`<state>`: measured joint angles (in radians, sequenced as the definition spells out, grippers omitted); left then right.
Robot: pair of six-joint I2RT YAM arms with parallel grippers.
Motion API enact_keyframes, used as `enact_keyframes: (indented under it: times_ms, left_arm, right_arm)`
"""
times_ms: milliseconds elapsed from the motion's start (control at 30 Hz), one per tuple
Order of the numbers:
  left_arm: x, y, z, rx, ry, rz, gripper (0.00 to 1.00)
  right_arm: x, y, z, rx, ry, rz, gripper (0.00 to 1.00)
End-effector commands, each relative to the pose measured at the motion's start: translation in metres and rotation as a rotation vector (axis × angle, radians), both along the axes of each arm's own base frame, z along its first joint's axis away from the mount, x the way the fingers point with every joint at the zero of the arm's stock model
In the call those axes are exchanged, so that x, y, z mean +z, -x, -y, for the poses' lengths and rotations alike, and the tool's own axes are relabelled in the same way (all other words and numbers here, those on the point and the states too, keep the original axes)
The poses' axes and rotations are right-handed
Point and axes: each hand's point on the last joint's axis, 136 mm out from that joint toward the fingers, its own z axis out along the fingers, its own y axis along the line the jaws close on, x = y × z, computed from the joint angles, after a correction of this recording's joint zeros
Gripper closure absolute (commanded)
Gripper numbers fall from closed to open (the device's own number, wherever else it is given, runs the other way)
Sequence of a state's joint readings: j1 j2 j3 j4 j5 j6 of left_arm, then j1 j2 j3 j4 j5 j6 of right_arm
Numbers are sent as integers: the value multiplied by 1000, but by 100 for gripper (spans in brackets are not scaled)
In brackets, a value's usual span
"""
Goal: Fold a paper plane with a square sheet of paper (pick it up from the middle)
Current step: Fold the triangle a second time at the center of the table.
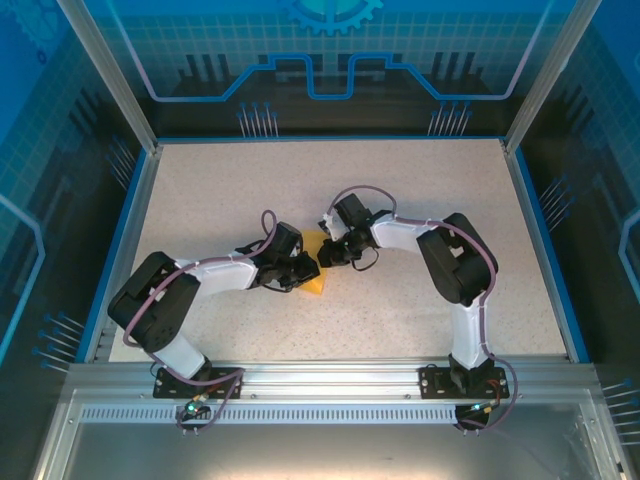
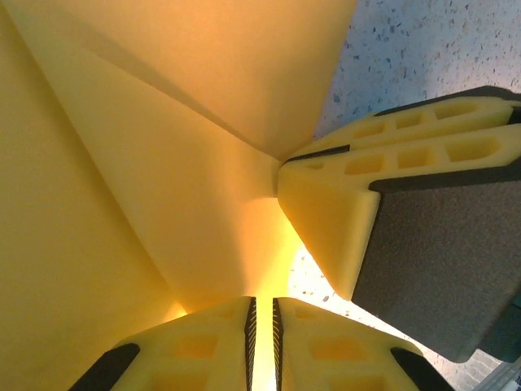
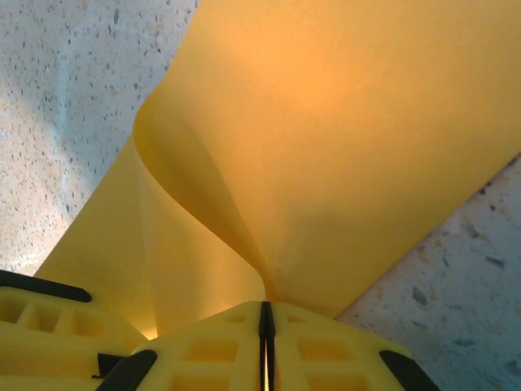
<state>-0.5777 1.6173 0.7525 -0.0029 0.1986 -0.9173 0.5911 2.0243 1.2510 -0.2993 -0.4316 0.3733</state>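
The orange-yellow sheet of paper (image 1: 316, 270) is bunched between both grippers at the middle of the table. In the left wrist view the paper (image 2: 163, 163) bends upward with a diagonal crease, and a strip of it runs between the nearly closed jaws of my left gripper (image 2: 263, 308). My right gripper's fingers (image 2: 342, 212) sit just to the right of that pinch. In the right wrist view the paper (image 3: 342, 147) curls into a loop that comes out of my right gripper (image 3: 266, 308), whose jaws are pressed together on it. In the top view my left gripper (image 1: 298, 273) and right gripper (image 1: 327, 255) almost touch.
The speckled white table (image 1: 400, 180) is bordered by blue rails and metal posts. Both arms reach inward from their bases at the near edge. A yellow finger of the left gripper (image 3: 41, 322) lies close beside the right gripper's jaws.
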Motion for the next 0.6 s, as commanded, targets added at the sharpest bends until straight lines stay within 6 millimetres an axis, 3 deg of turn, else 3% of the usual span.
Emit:
enact_keyframes:
  times_ms: [0, 333, 567]
  left_arm:
    - [-14, 5, -10, 20, -43, -40, 83]
    - [-23, 6, -14, 32, -65, -60, 84]
    - [-20, 5, -12, 29, -58, -52, 84]
  right_arm:
    - [0, 9, -8, 33, -7, -28, 85]
    - [25, 16, 0, -5, -25, -7, 72]
    - [19, 23, 7, -36, -5, -34, 65]
